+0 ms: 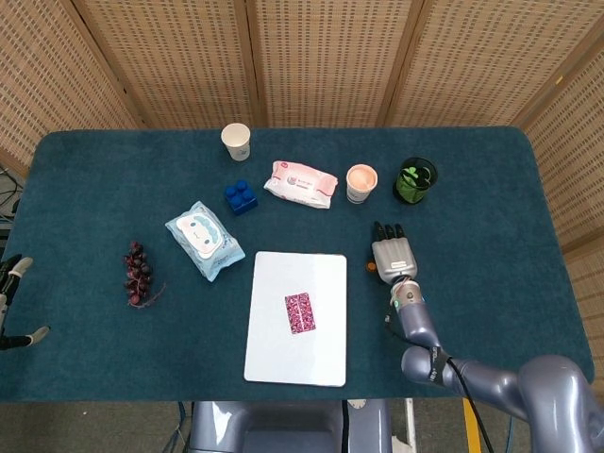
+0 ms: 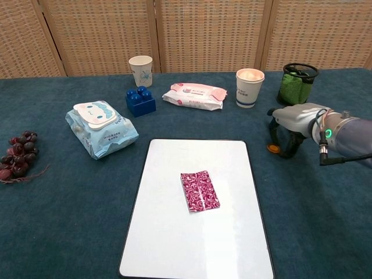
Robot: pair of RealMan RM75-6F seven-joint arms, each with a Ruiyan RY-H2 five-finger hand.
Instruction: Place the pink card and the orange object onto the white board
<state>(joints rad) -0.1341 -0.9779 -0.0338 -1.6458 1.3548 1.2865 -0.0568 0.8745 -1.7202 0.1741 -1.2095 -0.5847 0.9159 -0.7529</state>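
Observation:
The pink patterned card (image 1: pixel 300 313) (image 2: pixel 199 190) lies flat near the middle of the white board (image 1: pixel 297 363) (image 2: pixel 197 250). The small orange object (image 1: pixel 371 267) (image 2: pixel 272 149) sits low at the tabletop just right of the board's upper right corner. My right hand (image 1: pixel 393 253) (image 2: pixel 290 125) arches over it, and the orange object lies flat on the table just beside the tips of the down-curled fingers. My left hand (image 1: pixel 13 300) shows only at the far left edge of the head view, off the table, fingers apart and holding nothing.
Behind the board stand a paper cup (image 1: pixel 236 141), a blue block (image 1: pixel 241 196), a pink wipes pack (image 1: pixel 300 182), a filled cup (image 1: pixel 360 182) and a green mesh holder (image 1: pixel 414 179). A blue wipes pack (image 1: pixel 204 240) and grapes (image 1: pixel 137 274) lie left.

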